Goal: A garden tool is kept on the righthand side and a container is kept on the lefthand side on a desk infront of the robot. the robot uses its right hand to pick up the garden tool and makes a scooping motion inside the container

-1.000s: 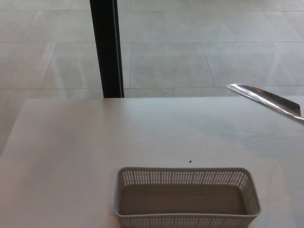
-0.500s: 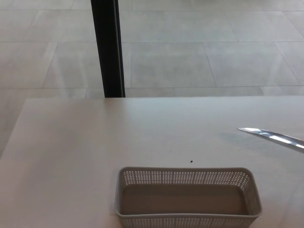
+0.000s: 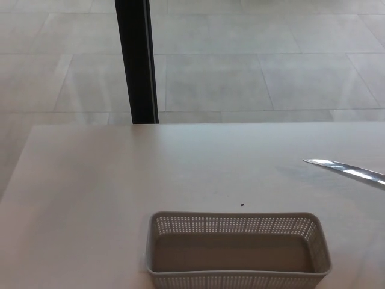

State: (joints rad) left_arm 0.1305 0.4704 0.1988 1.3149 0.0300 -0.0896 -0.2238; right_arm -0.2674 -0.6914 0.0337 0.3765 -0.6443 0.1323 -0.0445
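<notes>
A shiny metal garden tool blade (image 3: 346, 170) reaches in from the right edge of the head view, its tip pointing left just above the white desk (image 3: 120, 180). Its handle and whatever holds it lie outside the picture. A grey-brown perforated plastic container (image 3: 237, 250) stands at the desk's near edge, slightly right of centre, and it holds nothing. The blade's tip is apart from the container, up and to the right of its far right corner. Neither of my hands shows.
A black vertical post (image 3: 136, 60) stands behind the desk's far edge at the left of centre. Pale tiled floor (image 3: 258, 54) lies beyond. A tiny dark speck (image 3: 242, 204) sits on the desk just behind the container.
The blade has dropped from the desk's far right edge toward the desk surface, flattened, and pulled slightly right over the last half second. The container has not moved.
</notes>
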